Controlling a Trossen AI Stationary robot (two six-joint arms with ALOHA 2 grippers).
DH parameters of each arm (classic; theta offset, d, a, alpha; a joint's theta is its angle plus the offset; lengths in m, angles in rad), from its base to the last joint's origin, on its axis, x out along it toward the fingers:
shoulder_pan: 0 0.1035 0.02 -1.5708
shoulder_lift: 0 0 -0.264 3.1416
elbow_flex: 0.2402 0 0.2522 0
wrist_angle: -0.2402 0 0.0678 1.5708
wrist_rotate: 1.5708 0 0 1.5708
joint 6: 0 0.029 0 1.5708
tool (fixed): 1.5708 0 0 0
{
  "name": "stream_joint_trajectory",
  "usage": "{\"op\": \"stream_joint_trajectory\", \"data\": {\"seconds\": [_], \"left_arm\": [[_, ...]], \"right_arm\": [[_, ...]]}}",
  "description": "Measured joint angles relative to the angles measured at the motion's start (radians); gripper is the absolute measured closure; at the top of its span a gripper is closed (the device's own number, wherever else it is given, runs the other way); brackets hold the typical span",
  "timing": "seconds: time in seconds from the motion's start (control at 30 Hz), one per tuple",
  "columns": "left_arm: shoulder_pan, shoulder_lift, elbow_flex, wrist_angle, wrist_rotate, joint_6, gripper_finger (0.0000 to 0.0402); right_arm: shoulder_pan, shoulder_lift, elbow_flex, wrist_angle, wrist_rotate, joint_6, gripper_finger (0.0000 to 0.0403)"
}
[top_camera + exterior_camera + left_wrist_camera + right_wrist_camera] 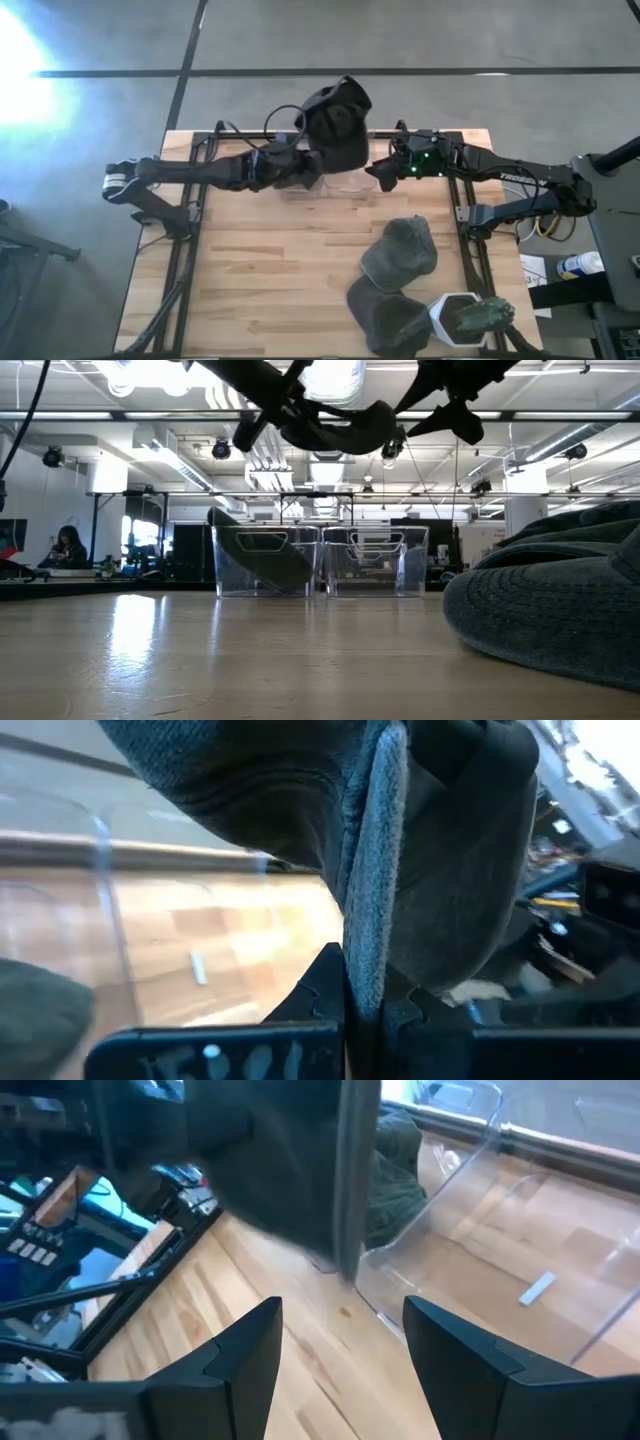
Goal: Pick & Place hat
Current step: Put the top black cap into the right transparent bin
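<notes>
On my wooden counter (270,260), clear bins (320,560) stand; my left gripper (365,1010) pinches a dark hat (335,125) above, right gripper (340,1345) half open.

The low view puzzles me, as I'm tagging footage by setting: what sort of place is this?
Probably an open lab or workshop: exposed ceiling ducts, a seated person at a far bench, and a wooden table on bare concrete.

A big open workshop-lab: exposed ceiling ducts (335,380), polished concrete floor (90,120), a person at a workstation (68,547) beyond.
</notes>
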Motion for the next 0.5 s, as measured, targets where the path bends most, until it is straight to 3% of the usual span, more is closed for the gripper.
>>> {"op": "stream_joint_trajectory", "data": {"seconds": [0.33,0.5], "left_arm": [[-0.001,0.092,-0.001,0.189,0.117,-0.058,0.0392],[-0.002,0.106,-0.001,0.280,0.132,-0.070,0.0392]], "right_arm": [[-0.001,0.000,-0.019,0.036,0.026,-0.018,0.0199],[-0.001,0.000,-0.026,0.032,0.028,-0.026,0.0243]]}}
